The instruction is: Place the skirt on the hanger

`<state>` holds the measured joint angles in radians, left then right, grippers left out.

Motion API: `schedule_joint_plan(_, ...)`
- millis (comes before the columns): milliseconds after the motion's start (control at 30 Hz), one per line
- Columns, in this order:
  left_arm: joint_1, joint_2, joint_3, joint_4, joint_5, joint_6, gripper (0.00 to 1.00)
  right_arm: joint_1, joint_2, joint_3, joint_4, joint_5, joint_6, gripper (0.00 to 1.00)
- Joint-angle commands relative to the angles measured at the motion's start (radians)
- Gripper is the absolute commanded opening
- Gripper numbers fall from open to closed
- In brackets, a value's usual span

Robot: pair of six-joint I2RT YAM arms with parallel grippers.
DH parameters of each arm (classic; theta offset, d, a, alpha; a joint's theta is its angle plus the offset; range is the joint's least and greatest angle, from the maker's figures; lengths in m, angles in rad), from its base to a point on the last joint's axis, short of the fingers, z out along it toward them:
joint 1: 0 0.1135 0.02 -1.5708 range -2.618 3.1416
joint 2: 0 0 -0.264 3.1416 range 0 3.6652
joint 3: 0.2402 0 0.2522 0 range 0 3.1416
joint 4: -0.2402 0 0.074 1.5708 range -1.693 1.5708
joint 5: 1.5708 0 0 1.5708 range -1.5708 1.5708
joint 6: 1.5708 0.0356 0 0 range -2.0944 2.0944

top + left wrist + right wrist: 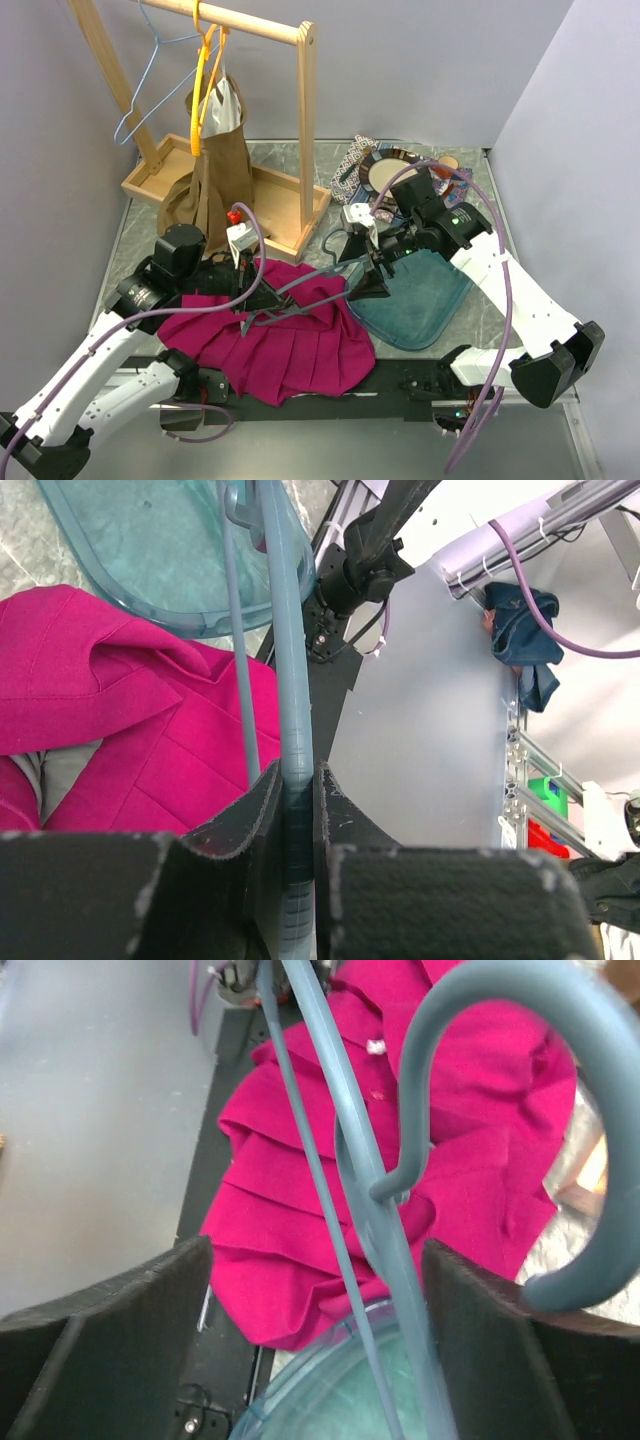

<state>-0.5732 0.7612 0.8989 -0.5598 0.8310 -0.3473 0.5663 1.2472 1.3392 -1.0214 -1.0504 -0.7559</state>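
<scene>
A magenta pleated skirt lies crumpled on the table's near middle; it also shows in the left wrist view and the right wrist view. A grey-blue plastic hanger is held up above it, tilted. My left gripper is shut on the hanger's bar. My right gripper is open, its fingers either side of the hanger's arm and bar without touching.
A teal translucent tray lies right of the skirt. A wooden clothes rack at the back left holds a brown garment on an orange hanger and an empty blue wire hanger. Clutter sits at the back.
</scene>
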Motion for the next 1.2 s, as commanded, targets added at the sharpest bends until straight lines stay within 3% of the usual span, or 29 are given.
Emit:
schedule_joint_plan(0, -0.005, -0.011, 0.035, 0.049, -0.006, 0.031, 0.01, 0.009, 0.017, 0.012, -0.002, -0.137, -0.006, 0.82)
schedule_joint_plan(100, -0.007, -0.010, 0.035, 0.055, -0.015, 0.028, 0.01, 0.014, 0.011, 0.002, -0.005, -0.163, -0.007, 0.66)
schedule_joint_plan(167, -0.007, -0.011, 0.031, 0.066, -0.024, 0.021, 0.01, 0.015, 0.001, -0.023, 0.018, -0.168, 0.013, 0.47)
schedule_joint_plan(200, -0.007, -0.014, 0.031, 0.072, -0.027, 0.018, 0.01, 0.015, -0.009, -0.032, 0.026, -0.168, 0.016, 0.31)
schedule_joint_plan(267, -0.007, -0.019, 0.025, 0.074, -0.033, 0.010, 0.01, 0.015, -0.023, -0.063, 0.053, -0.175, 0.038, 0.16)
schedule_joint_plan(300, -0.007, -0.019, 0.020, 0.078, -0.035, 0.005, 0.01, 0.014, -0.037, -0.075, 0.060, -0.178, 0.041, 0.00)
schedule_joint_plan(500, -0.007, -0.045, 0.012, 0.084, -0.087, -0.027, 0.04, 0.010, -0.123, -0.173, 0.187, -0.183, 0.141, 0.00)
schedule_joint_plan(567, -0.007, -0.051, 0.020, 0.064, -0.157, -0.032, 0.16, -0.002, -0.149, -0.213, 0.263, -0.165, 0.212, 0.00)
schedule_joint_plan(600, -0.007, -0.053, 0.034, 0.049, -0.182, -0.036, 0.30, -0.006, -0.178, -0.224, 0.286, -0.154, 0.233, 0.00)
schedule_joint_plan(667, -0.007, -0.057, 0.052, -0.009, -0.234, -0.033, 0.48, -0.031, -0.201, -0.258, 0.355, -0.131, 0.302, 0.00)
schedule_joint_plan(700, -0.007, -0.063, 0.075, -0.029, -0.325, -0.036, 0.61, -0.040, -0.225, -0.273, 0.383, -0.108, 0.326, 0.00)
schedule_joint_plan(800, -0.007, -0.095, 0.124, -0.120, -0.485, -0.048, 0.78, -0.077, -0.276, -0.336, 0.481, -0.056, 0.415, 0.00)
schedule_joint_plan(967, -0.007, -0.125, 0.172, -0.258, -0.628, -0.113, 0.88, -0.111, -0.330, -0.371, 0.475, 0.071, 0.423, 0.00)
schedule_joint_plan(1100, -0.007, -0.105, 0.098, -0.347, -0.688, -0.206, 0.99, -0.129, -0.338, -0.330, 0.387, 0.188, 0.362, 0.00)
schedule_joint_plan(1167, -0.007, -0.096, 0.062, -0.348, -0.673, -0.243, 0.99, -0.138, -0.338, -0.292, 0.321, 0.234, 0.308, 0.00)
